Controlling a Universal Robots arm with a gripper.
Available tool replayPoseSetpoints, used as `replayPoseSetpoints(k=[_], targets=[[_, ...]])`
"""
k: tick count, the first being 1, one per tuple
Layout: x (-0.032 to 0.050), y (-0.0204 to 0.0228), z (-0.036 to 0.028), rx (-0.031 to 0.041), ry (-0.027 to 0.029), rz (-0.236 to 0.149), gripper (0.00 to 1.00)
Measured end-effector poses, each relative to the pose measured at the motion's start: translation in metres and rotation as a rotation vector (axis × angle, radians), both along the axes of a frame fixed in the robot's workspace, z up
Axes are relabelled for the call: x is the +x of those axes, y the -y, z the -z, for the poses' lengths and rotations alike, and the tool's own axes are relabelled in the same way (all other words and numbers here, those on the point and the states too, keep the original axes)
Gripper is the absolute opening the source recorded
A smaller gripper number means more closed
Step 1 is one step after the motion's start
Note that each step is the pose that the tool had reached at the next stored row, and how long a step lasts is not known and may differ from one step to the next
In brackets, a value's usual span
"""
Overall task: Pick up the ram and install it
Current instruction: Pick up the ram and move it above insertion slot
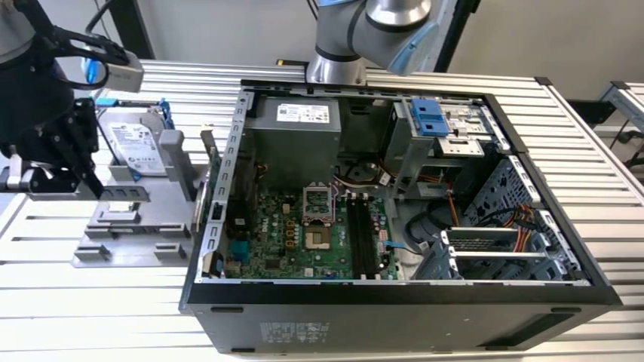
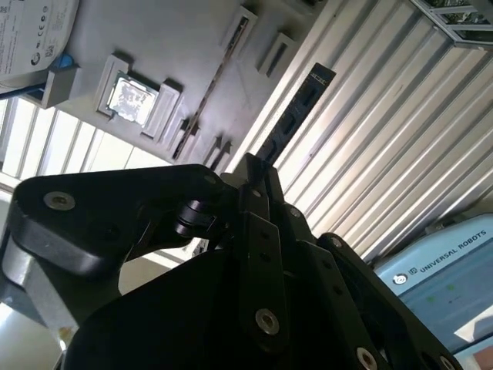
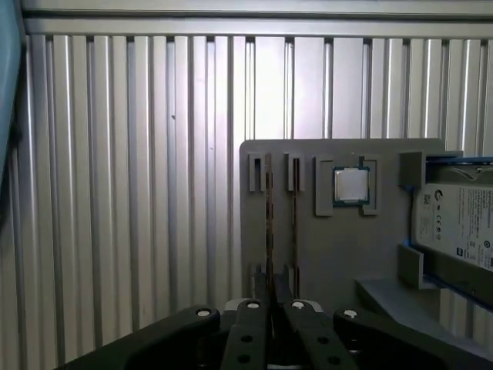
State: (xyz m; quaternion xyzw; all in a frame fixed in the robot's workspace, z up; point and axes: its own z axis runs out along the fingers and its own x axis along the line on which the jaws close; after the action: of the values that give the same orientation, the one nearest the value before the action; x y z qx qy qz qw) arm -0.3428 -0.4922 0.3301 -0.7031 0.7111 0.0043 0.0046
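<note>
"Exterior view, largest thing first: what carries it all?"

"A ribbed metal table [image 1: 604, 136]. On it lies an open computer case [image 1: 403, 302] with its board facing up. Just beside the case, toward the exterior view's left, is a grey parts tray [image 1: 131, 241]."

"What sits on the tray?"

"A silver hard drive [image 1: 136, 147], leaning in its holder. It is not the task's thing."

"And the arm's gripper?"

"The gripper [image 2: 258, 173] hangs over the tray at the exterior view's left, well apart from the board. In the second wrist view its fingers are closed on the ram [image 2: 296, 116], pinching it near the middle."

"So the ram is off the tray?"

"It looks so. The stick stands over the tray, lifted clear of its holders. Its long axis lies level, crosswise to the fingers."

"Which way do the sockets lie from it?"

"The long black memory slots [image 1: 357, 230] are on the board inside the case, toward the exterior view's right of the gripper, with the case's side wall between them. They run near to far in that view. The stick lies crosswise to them."

"Anything smaller?"

"A square silver processor chip [image 3: 350, 185], seated in its tray pocket and apart from the fingers."
</note>
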Motion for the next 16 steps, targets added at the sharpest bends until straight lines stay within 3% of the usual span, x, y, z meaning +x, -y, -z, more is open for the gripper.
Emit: replayPoseSetpoints(k=[16], targets=[[-0.0001, 0.0000, -0.0236, -0.0003, 0.0000, 0.000, 0.00]])
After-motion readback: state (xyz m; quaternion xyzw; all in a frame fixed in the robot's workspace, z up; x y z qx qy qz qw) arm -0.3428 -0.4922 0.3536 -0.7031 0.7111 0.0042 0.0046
